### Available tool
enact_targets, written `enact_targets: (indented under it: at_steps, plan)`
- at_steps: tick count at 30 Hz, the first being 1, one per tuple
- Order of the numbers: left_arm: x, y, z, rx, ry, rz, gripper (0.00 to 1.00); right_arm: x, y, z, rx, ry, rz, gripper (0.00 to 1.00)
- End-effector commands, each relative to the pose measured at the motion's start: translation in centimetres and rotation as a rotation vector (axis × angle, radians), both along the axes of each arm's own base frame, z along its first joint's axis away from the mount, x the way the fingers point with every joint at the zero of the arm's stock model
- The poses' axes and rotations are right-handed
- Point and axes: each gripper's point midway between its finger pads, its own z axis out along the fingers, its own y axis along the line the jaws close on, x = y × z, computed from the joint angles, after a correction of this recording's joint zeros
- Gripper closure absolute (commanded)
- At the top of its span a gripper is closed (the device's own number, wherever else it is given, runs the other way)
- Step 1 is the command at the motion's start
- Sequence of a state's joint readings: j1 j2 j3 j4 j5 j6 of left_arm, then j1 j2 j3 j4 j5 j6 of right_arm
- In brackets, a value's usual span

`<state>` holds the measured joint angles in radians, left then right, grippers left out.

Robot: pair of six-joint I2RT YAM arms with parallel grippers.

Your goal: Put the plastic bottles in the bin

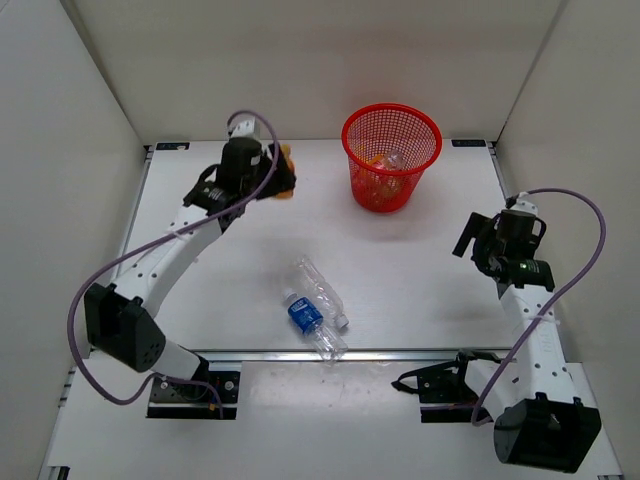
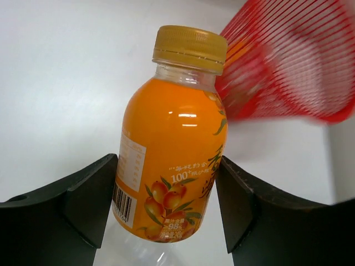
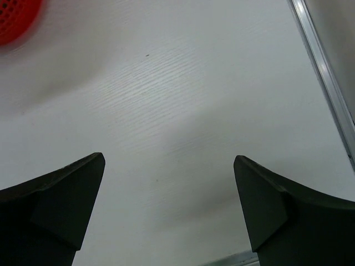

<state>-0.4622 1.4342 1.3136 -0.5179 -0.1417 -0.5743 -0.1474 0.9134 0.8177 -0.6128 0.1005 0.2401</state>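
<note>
An orange plastic bottle (image 2: 166, 160) with a gold cap sits between the fingers of my left gripper (image 2: 166, 172), which is shut on its body. In the top view that gripper (image 1: 281, 176) is at the back left of the table, and the orange bottle (image 1: 289, 172) points toward the back wall. The red mesh bin (image 1: 350, 150) stands close to the right of the bottle's cap. Inside it, an orange and a clear bottle (image 1: 385, 160) show through the mesh. A clear bottle with a blue label (image 1: 304, 313) and a larger clear bottle (image 1: 320, 288) lie side by side near the front edge. My right gripper (image 3: 169, 166) stands open over bare table.
The right gripper (image 1: 470, 243) hangs at the right side, well clear of the bin (image 3: 14, 19). A metal rail (image 1: 400, 353) runs along the table's front edge. White walls close in the table at the back and both sides.
</note>
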Motion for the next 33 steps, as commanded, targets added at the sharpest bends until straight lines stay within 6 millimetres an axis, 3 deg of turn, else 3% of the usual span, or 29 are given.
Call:
enact_targets:
  at_steps: [1, 2, 3, 5, 6, 7, 8, 9, 10, 11, 12, 13, 14, 16, 17, 18, 20, 23, 26, 27, 28, 29, 30, 31, 32, 33]
  plan:
    - [5.2, -5.4, 7.7, -0.111, -0.252, -0.053, 0.79, 0.0, -0.5, 1.7, -0.048, -0.069, -0.026, 0.00]
    - [6.1, -7.0, 11.1, -0.169, -0.361, -0.073, 0.80, -0.2, -0.8, 1.9, -0.039, -0.078, -0.036, 0.01]
    - [7.1, -8.4, 10.8, -0.199, -0.374, -0.071, 0.79, -0.4, -1.0, 1.7, -0.038, -0.075, -0.049, 0.01]
    - [8.9, -11.6, 15.6, -0.339, -0.518, -0.092, 0.72, -0.5, -1.0, 2.0, -0.052, -0.088, -0.063, 0.00]
    - [10.3, -13.3, 14.2, -0.365, -0.496, -0.097, 0.69, -0.6, -0.8, 1.8, -0.051, -0.081, -0.059, 0.01]
    - [11.6, -15.0, 15.6, -0.409, -0.525, -0.109, 0.68, -0.6, -0.6, 2.0, -0.049, -0.085, -0.045, 0.01]
    - [11.7, -16.3, 19.2, -0.449, -0.584, -0.129, 0.67, -0.6, -0.2, 1.9, -0.039, -0.086, -0.027, 0.01]
    - [12.4, -18.7, 19.9, -0.455, -0.594, -0.152, 0.65, -0.6, -0.3, 1.5, -0.040, -0.070, -0.029, 0.00]
    - [14.0, -20.6, 17.9, -0.432, -0.586, -0.160, 0.65, -0.6, -0.2, 1.7, -0.038, -0.079, -0.030, 0.01]
    - [13.4, -21.6, 20.9, -0.457, -0.620, -0.167, 0.64, -0.6, -0.1, 1.6, -0.034, -0.081, -0.027, 0.01]
    - [13.9, -23.1, 20.9, -0.462, -0.629, -0.171, 0.64, -0.5, 0.1, 1.4, -0.025, -0.078, -0.021, 0.01]
    - [15.1, -24.5, 17.8, -0.442, -0.586, -0.168, 0.61, -0.4, 0.1, 1.3, -0.025, -0.075, -0.022, 0.01]
    - [15.4, -25.0, 17.6, -0.452, -0.585, -0.166, 0.54, -0.4, 0.3, 1.3, -0.026, -0.079, -0.006, 0.01]
    - [15.2, -25.7, 16.3, -0.469, -0.553, -0.183, 0.42, -0.2, 0.3, 1.3, -0.024, -0.081, -0.010, 0.01]
    - [15.1, -25.7, 15.8, -0.476, -0.545, -0.185, 0.30, 0.1, 0.4, 1.5, -0.020, -0.087, -0.004, 0.01]
    - [15.4, -25.7, 13.8, -0.456, -0.525, -0.185, 0.23, 0.4, 0.4, 1.4, -0.026, -0.078, 0.005, 0.00]
    - [14.8, -24.9, 15.0, -0.434, -0.551, -0.187, 0.04, 0.5, 0.5, 1.9, -0.036, -0.073, 0.011, 0.01]
    - [13.4, -25.1, 16.4, -0.367, -0.570, -0.198, 0.01, 1.1, 0.8, 2.8, -0.063, -0.102, 0.047, 0.01]
    - [12.0, -24.2, 17.6, -0.333, -0.552, -0.240, 0.01, 2.0, 3.7, 3.1, -0.044, -0.110, 0.204, 0.01]
    - [10.6, -23.8, 19.2, -0.327, -0.564, -0.250, 0.02, 2.0, 4.3, 2.6, -0.037, -0.094, 0.238, 0.01]
    - [10.6, -23.3, 17.5, -0.284, -0.528, -0.240, 0.01, 2.2, 5.4, 2.8, -0.035, -0.098, 0.284, 0.01]
    - [9.0, -22.9, 17.3, -0.256, -0.511, -0.252, 0.01, 2.1, 6.6, 3.3, -0.036, -0.111, 0.337, 0.01]
    - [7.9, -21.2, 19.0, -0.237, -0.532, -0.233, 0.01, 2.0, 7.8, 3.1, -0.054, -0.096, 0.391, 0.01]
    - [7.0, -19.3, 18.0, -0.186, -0.502, -0.204, 0.01, 2.1, 8.0, 3.2, -0.074, -0.091, 0.402, 0.01]
    - [6.3, -18.5, 14.8, -0.116, -0.443, -0.190, 0.01, 2.0, 9.5, 3.5, -0.101, -0.094, 0.459, 0.01]
    - [4.8, -16.4, 16.3, -0.118, -0.460, -0.169, 0.01, 1.6, 11.0, 3.5, -0.114, -0.083, 0.513, 0.01]
